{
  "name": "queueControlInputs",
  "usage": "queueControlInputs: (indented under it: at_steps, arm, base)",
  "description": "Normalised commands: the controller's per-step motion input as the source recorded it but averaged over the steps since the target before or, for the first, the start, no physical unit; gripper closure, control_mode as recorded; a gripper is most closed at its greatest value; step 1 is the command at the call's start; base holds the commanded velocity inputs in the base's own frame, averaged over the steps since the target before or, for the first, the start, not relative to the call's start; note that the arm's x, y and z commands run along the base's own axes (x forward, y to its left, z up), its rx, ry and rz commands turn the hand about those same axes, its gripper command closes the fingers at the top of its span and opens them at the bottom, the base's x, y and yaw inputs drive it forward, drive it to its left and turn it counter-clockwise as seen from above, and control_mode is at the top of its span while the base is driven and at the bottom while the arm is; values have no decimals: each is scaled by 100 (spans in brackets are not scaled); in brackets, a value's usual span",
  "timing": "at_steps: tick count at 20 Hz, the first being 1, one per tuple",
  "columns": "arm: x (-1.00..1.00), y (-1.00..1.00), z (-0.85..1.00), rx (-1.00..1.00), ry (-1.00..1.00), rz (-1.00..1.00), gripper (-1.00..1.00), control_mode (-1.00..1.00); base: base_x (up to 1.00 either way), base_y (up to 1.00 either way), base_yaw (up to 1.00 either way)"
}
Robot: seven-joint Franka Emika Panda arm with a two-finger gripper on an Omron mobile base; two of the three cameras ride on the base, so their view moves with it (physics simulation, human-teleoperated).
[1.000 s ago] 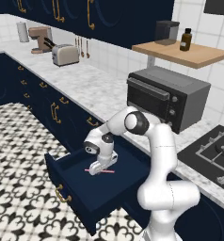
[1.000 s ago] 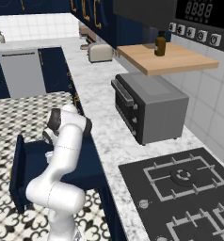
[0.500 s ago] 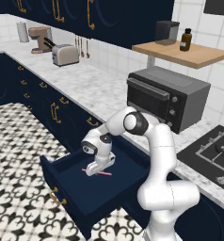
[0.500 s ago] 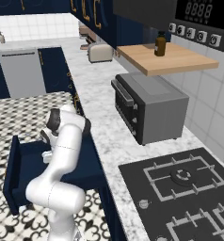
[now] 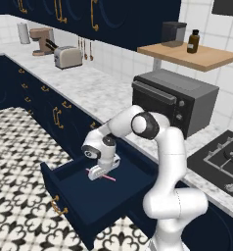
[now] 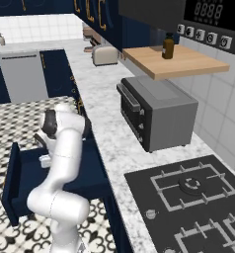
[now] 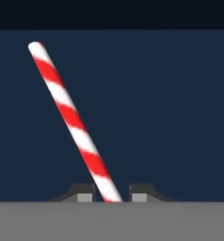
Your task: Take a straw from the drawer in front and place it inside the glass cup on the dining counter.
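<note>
Gripper low, seemingly astride straw

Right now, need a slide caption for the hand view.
Gripper fingertips flank the red-and-white striped straw lying on the drawer floor.

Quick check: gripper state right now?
Gripper: fingertips either side of the straw in the drawer, small gaps showing; cannot tell whether it grips.
</note>
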Motion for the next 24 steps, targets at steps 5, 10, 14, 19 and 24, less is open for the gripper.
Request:
queueControlInputs:
  at_steps: [5,10,14,19,24]
  arm:
    - [-75,0,100,-11,-11,0,100,-100]
    - [-62,0,100,-2,-32,0,100,-100]
    - [-5,0,100,1,-27,0,100,-100]
    - [0,0,100,9,-17,0,100,-100]
    - [9,0,100,15,-9,0,100,-100]
  base:
    - [0,0,0]
    - [0,0,0]
    - [0,0,0]
    - [0,0,0]
    - [0,0,0]
